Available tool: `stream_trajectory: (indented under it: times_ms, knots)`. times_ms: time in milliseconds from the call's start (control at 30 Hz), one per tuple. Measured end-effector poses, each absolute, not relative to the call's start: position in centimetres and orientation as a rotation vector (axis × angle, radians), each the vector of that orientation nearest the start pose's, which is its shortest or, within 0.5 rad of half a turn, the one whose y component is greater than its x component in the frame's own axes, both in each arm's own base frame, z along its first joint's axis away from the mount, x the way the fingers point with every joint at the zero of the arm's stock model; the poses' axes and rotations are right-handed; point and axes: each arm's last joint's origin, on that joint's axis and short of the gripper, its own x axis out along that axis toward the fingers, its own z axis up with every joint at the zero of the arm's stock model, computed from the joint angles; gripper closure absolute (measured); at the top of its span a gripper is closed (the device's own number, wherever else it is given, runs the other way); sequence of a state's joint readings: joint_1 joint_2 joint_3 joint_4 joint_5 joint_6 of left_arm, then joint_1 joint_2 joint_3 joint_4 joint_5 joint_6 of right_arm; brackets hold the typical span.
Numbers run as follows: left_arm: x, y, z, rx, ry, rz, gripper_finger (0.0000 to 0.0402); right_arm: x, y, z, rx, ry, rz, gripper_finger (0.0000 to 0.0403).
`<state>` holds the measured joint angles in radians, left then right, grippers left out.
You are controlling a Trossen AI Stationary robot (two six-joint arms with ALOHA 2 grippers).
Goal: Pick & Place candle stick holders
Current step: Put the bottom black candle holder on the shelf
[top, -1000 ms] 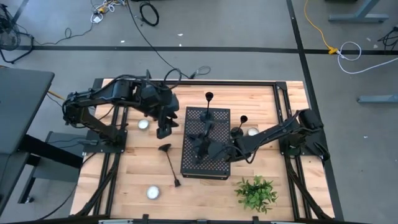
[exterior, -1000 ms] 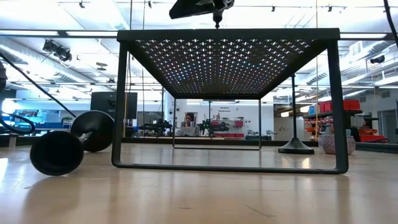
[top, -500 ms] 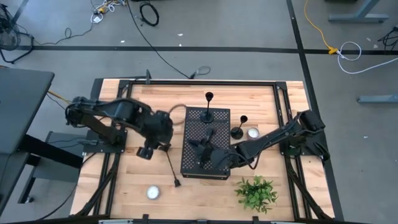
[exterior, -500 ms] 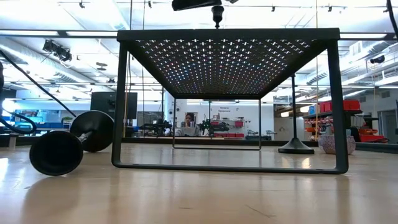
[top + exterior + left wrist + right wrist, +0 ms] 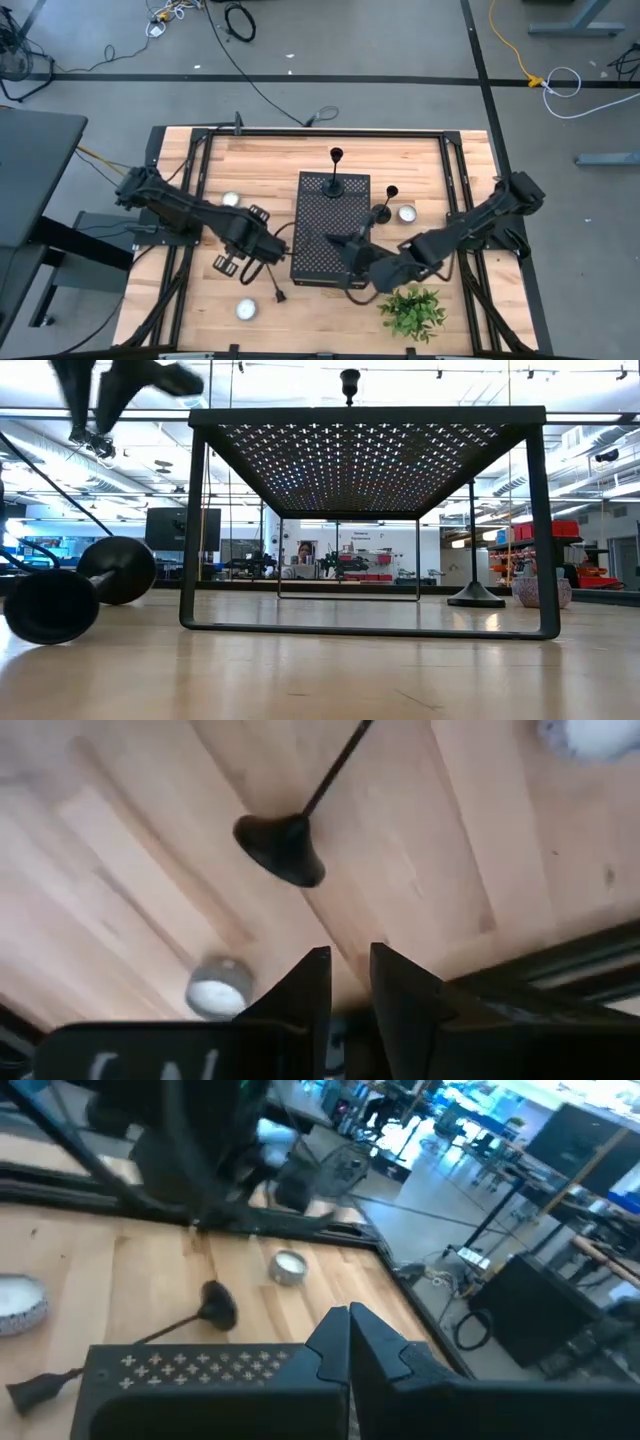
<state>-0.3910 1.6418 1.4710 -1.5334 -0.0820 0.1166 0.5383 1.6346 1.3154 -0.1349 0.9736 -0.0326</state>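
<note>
One candle stick holder (image 5: 274,285) lies on its side on the wood left of the black perforated box (image 5: 330,230). Its round base (image 5: 283,845) and stem show in the left wrist view. My left gripper (image 5: 348,975) points down over it, high above the table (image 5: 100,390), with a narrow empty gap between its fingers. A second holder (image 5: 335,183) stands on the box's far end. A third (image 5: 383,210) stands on its base right of the box. My right gripper (image 5: 348,1330), shut and empty, hovers over the box's near right part (image 5: 345,250).
White tealights (image 5: 406,213) sit at the far left (image 5: 231,200), near left (image 5: 246,310) and right of the box. A green plant (image 5: 410,310) stands near the front right. Bare wood lies along the far edge.
My left gripper has swung from the far left toward the near edge and come down over the lying holder, rolling as it went, its fingers closing to a narrow gap. That holder has shifted a little toward the left edge. My right gripper has drawn back toward the near right.
</note>
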Motion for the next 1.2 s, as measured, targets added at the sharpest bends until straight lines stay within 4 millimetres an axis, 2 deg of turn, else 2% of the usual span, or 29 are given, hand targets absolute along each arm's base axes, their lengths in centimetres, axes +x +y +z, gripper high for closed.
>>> stream_trajectory:
  times_ms: [267, 467, 600, 867, 1200]
  knots:
    - [25.7, -11.3, 23.4, 0.527, 1.587, -0.349, 0.0328, 29.3, 17.2, 32.7, -0.321, 0.348, -0.410, 0.0403]
    - [25.4, -11.9, 21.0, 0.533, 1.535, -0.373, 0.0328, 28.1, 16.9, 32.9, -0.311, 0.387, -0.410, 0.0403]
    - [24.9, -12.4, 19.9, 0.545, 1.528, -0.461, 0.0328, 27.7, 16.6, 32.6, -0.290, 0.419, -0.427, 0.0403]
    - [24.2, -13.7, 19.2, 0.496, 1.507, -0.632, 0.0328, 27.3, 16.0, 32.0, -0.280, 0.455, -0.476, 0.0403]
    - [23.8, -14.4, 19.2, 0.452, 1.509, -0.710, 0.0328, 27.2, 15.9, 32.0, -0.292, 0.454, -0.498, 0.0403]
